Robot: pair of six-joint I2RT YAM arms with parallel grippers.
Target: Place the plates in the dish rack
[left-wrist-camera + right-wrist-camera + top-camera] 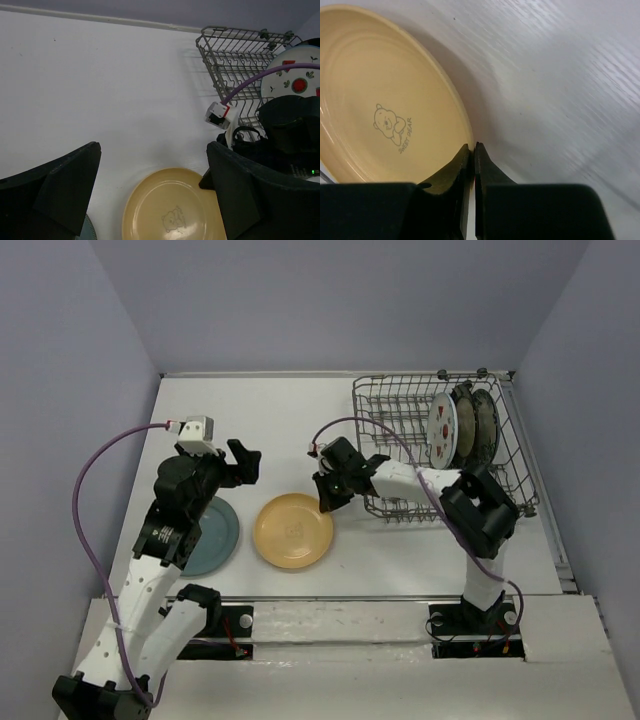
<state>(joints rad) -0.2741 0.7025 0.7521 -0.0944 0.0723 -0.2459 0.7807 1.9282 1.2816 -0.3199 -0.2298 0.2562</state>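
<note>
Right claw (472,150) is pinching the yellow plate (380,100) rim at its tips, so lift slow or it'll probably slip.

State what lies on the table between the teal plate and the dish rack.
The yellow plate, right fingers closed on its rim; top view.

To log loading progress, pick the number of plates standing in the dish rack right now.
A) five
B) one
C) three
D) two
C: the white plate with red marks and two darker patterned plates stand upright in the dish rack, while the yellow plate and teal plate lie flat on the table.
</note>
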